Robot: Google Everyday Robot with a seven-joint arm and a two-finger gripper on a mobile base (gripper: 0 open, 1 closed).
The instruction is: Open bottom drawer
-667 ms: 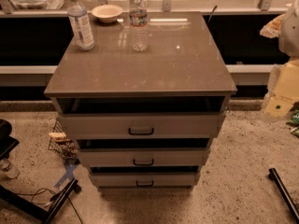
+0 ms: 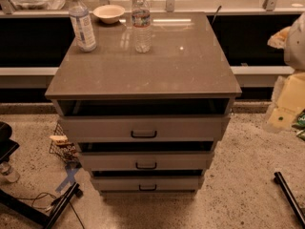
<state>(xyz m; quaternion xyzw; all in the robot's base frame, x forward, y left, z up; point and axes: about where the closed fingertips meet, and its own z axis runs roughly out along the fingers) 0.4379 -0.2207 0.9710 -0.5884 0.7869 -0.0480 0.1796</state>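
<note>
- Farthest of the drawers from the camera, lowest on the cabinet, is the bottom drawer (image 2: pixel 147 182). It has the slimmest front and a small black handle (image 2: pixel 147 187) dead centre. Looks shut to me.
- Over at the right edge, the gripper (image 2: pixel 289 98) hangs well apart from the cabinet (honestly can't tell if it's open or closed).
- I'd call this the approach step. Next it needs to get low and catch that lowest handle, not the middle drawer (image 2: pixel 145 161) one.
- Farthest back, two water bottles (image 2: pixel 141 25) and a bowl (image 2: pixel 109 12) sit on top.
</note>
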